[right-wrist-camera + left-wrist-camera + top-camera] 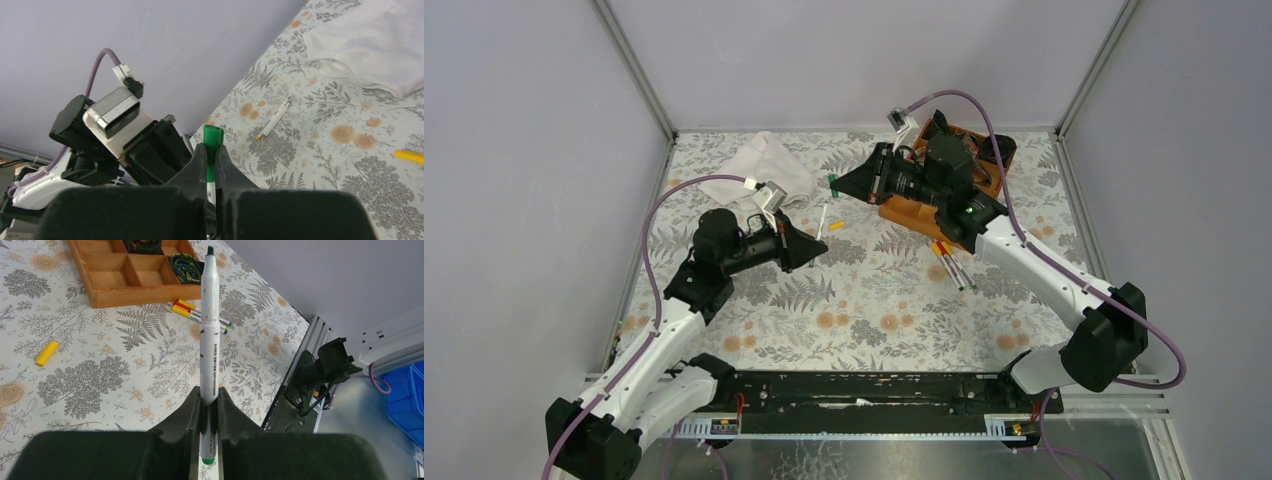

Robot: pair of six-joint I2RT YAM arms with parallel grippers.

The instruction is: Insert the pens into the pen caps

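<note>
My left gripper (210,391) is shut on a white-barrelled pen (209,335) with a green tail end and a dark bare tip that points toward the tray. It is held above the table (816,248). My right gripper (212,148) is shut on a green pen cap (213,136), whose open end points at the left arm; in the top view (842,184) the cap (833,183) sits up and right of the left gripper. A second pen (273,117) with a yellow tip lies on the table, with a loose yellow cap (46,353) well away from it.
A wooden compartment tray (130,292) holding black coiled bands (185,267) stands at the back right, under the right arm. Several capped pens (199,313) lie in front of it. A white cloth (759,165) lies at the back left.
</note>
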